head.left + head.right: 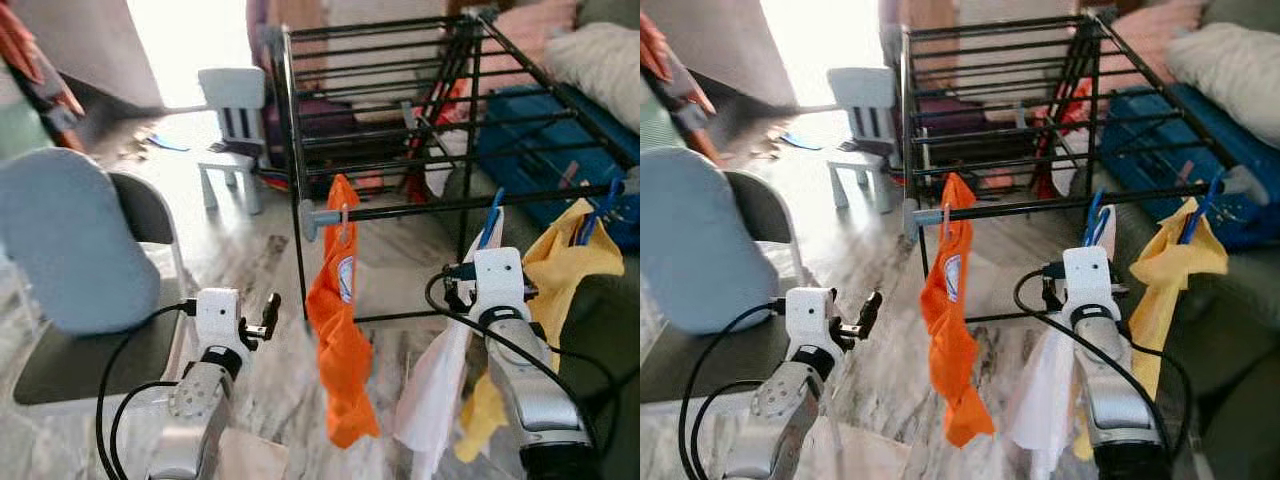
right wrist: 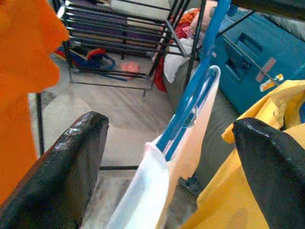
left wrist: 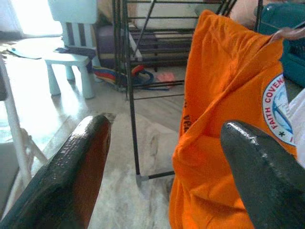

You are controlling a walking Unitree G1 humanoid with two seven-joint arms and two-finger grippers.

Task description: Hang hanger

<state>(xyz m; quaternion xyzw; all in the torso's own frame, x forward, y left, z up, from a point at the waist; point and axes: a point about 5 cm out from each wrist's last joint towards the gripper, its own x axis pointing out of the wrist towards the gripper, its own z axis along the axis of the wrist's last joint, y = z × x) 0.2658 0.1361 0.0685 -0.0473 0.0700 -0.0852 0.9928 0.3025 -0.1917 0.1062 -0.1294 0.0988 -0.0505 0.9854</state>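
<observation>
Blue hanger [image 1: 491,222], carrying a white garment [image 1: 432,392], hooks on the front bar [image 1: 450,206] of the black rack [image 1: 400,90], between an orange shirt [image 1: 338,330] at its 9 o'clock and a yellow cloth [image 1: 560,265] at its 3 o'clock. The right gripper [image 2: 167,157] sits just beneath it, fingers spread wide either side of the hanger, not touching. The left gripper [image 3: 162,162] is released too, facing the orange shirt. A grey chair [image 1: 75,250] stands at 9 o'clock.
</observation>
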